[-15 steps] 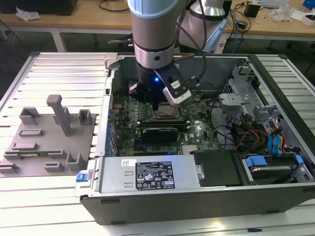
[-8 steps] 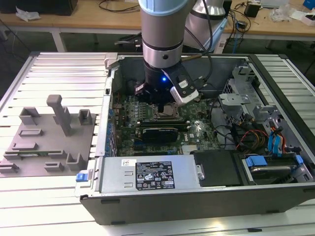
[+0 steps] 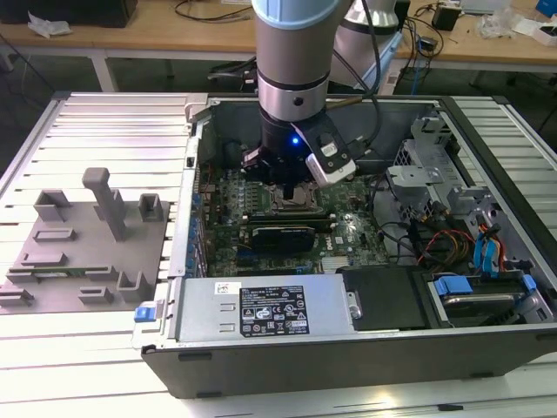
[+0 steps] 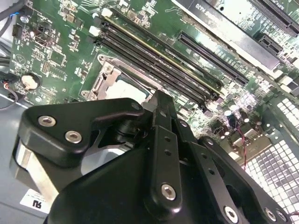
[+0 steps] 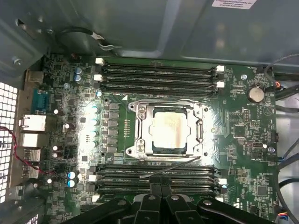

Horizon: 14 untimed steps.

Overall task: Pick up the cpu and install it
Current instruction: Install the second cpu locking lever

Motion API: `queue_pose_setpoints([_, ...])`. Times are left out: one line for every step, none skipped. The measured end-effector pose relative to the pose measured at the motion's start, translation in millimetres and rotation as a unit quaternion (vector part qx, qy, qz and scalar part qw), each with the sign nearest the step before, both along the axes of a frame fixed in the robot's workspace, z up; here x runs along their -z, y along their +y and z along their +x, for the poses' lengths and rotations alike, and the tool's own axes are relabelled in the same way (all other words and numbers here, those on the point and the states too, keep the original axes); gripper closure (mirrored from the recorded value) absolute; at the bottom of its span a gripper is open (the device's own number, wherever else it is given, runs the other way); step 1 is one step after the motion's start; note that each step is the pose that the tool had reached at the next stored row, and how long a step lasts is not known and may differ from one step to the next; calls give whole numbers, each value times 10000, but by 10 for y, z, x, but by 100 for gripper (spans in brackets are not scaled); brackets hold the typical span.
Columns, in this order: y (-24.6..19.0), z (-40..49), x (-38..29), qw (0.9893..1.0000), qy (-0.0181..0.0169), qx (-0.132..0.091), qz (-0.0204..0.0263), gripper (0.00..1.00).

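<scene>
In the exterior view, one robot arm (image 3: 294, 52) reaches straight down into one open computer case (image 3: 348, 348) lying on a slatted metal table (image 3: 87, 122), with its gripper (image 3: 291, 185) low over the green motherboard (image 3: 344, 235), above the socket (image 3: 287, 205) near the board's far edge. One grey power supply (image 3: 261, 309) runs along the case's near wall, and one grey fixture plate (image 3: 83, 252) with raised blocks lies on the table toward the exterior view's left. In the second wrist view, the black gripper linkage (image 4: 159, 154) sits close over the board, and part of the metal socket frame (image 4: 105, 79) shows past it with a pale patch of the cpu (image 4: 128, 88) inside; four long memory slots (image 4: 159, 58) run beside the frame. In the first wrist view, one cpu (image 5: 169, 129), a pale silvery square, lies seated flat in the middle of the socket frame (image 5: 140, 130), with four memory slots (image 5: 156, 74) along one side and four more (image 5: 156, 177) along the other. The fingertips (image 5: 160, 190) are drawn together over those latter slots, just beside the socket, clenched on nothing and apart from the cpu
</scene>
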State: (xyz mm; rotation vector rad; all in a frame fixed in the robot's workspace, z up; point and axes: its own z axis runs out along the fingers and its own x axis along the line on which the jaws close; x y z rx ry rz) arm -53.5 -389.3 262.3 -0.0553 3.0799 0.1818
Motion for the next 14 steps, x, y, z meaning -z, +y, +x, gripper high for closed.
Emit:
queue_pose_setpoints([0,4,0,10000,99,0,0,89])
queue_pose_setpoints([-1,8,1,9998,187,1,-1,89])
queue_pose_setpoints([-1,10,1,9997,255,0,-1,89])
queue_pose_setpoints([-1,10,1,9997,259,0,-1,89])
queue_pose_setpoints([-1,10,1,9997,261,1,-1,89])
queue_pose_setpoints([-1,10,1,9997,263,0,-1,89])
queue_pose_setpoints([-1,12,2,9996,265,0,0,89])
queue_pose_setpoints([-1,21,5,9996,273,-1,2,89])
queue_pose_setpoints([-1,52,11,9995,301,1,2,89])
queue_pose_setpoints([-1,66,22,9995,309,1,2,89])
queue_pose_setpoints([-1,67,48,9995,311,1,1,89])
queue_pose_setpoints([-1,68,67,9995,320,1,1,89])
queue_pose_setpoints([2,74,97,9994,355,1,1,89])
queue_pose_setpoints([29,93,142,9993,379,1,25,89])
